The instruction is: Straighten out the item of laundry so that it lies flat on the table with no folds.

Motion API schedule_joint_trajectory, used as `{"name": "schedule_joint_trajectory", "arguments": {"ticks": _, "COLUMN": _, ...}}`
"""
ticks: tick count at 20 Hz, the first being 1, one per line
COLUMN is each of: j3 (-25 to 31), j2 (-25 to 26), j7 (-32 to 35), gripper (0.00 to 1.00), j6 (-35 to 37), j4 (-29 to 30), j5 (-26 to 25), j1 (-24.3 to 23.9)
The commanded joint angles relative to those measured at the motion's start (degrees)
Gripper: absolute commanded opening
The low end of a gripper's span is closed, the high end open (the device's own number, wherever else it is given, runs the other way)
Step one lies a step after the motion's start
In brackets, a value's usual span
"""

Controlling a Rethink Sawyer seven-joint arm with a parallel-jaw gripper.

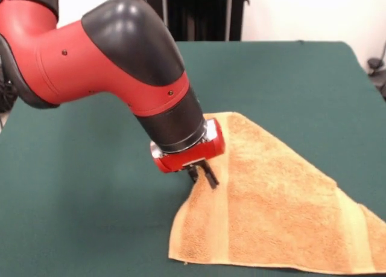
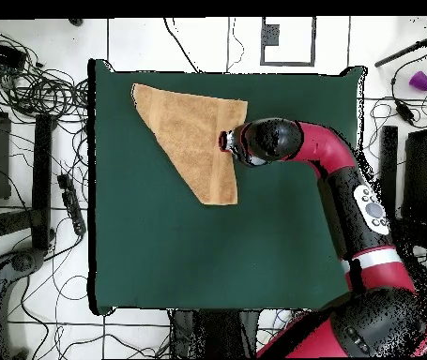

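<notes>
The item of laundry [image 1: 271, 210], an orange-yellow terry towel, lies on the dark green table [image 1: 90, 216] near the front right, in a tapered, roughly triangular shape with one part doubled over along a slanted fold. A smoother band runs near its left end. My gripper [image 1: 203, 175] comes down on the towel's left edge, and its dark fingers stand close together, pinched on the cloth, which peaks up slightly there. In the overhead view the towel [image 2: 184, 131] lies in the table's [image 2: 254, 253] upper left part, with the gripper [image 2: 224, 141] at its right edge.
The red and black arm [image 2: 348, 178] reaches across the table's right side in the overhead view. Cables and dark stands [image 2: 38, 178] lie on the floor around the table. A purple object [image 2: 421, 80] sits off the table at the upper right.
</notes>
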Motion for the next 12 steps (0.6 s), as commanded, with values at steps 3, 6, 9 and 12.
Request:
{"name": "schedule_joint_trajectory", "arguments": {"ticks": 3, "j3": -5.3, "j2": -1.3, "j7": -22.9, "gripper": 0.0, "j6": 7.7, "j4": 4.5, "j5": -5.8, "j1": 0.1}}
{"name": "schedule_joint_trajectory", "arguments": {"ticks": 6, "j3": -6.5, "j2": -2.5, "j7": -24.4, "gripper": 0.0, "j6": 7.6, "j4": 3.9, "j5": -8.2, "j1": 1.2}}
{"name": "schedule_joint_trajectory", "arguments": {"ticks": 9, "j3": -7.8, "j2": -3.5, "j7": -26.4, "gripper": 0.0, "j6": 8.4, "j4": 2.7, "j5": -10.3, "j1": 2.6}}
{"name": "schedule_joint_trajectory", "arguments": {"ticks": 12, "j3": -8.5, "j2": -4.0, "j7": -27.6, "gripper": 0.0, "j6": 9.3, "j4": 1.7, "j5": -11.6, "j1": 3.4}}
